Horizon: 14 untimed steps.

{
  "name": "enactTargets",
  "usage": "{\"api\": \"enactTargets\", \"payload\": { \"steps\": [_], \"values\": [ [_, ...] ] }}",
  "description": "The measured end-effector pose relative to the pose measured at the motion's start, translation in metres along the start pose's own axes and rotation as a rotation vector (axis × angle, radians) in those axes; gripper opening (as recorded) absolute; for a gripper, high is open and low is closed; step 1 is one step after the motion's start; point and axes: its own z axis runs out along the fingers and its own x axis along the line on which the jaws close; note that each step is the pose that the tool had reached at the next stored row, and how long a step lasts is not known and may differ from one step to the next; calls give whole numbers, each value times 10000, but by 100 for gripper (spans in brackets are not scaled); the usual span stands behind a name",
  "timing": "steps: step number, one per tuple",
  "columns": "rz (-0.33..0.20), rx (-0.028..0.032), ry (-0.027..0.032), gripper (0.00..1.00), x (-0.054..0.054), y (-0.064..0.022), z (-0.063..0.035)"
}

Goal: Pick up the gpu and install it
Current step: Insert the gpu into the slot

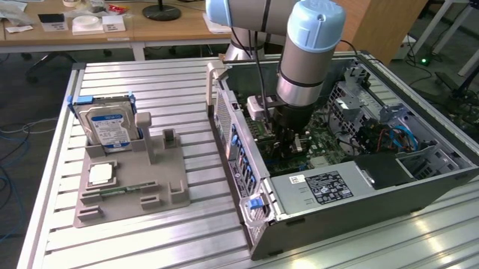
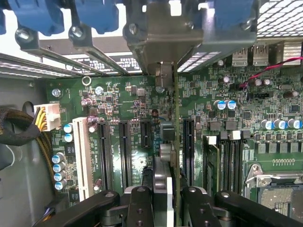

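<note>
The gpu (image 2: 176, 142) is clamped edge-on between the narrowed fingers of the gripper (image 2: 163, 196) and held upright inside the open computer case (image 1: 419, 185), just over the motherboard (image 2: 128, 99). The card edge should be kept parallel to the expansion slot (image 2: 187, 146), the silver bracket (image 2: 163, 38) lined up with the rear opening.

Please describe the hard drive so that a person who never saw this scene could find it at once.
On the slatted metal table, to the exterior view's left of the open computer case, lies a grey holder tray. The hard drive stands upright at its far end. Unlike the flat chip and memory stick nearby, it is a silver box with a blue-white label.
</note>
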Motion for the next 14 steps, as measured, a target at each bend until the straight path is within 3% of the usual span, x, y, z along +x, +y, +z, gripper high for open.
{"api": "enactTargets", "payload": {
  "steps": [14],
  "values": [
    [0, -2, 6, 28, 1, -1, -30]
  ]
}}
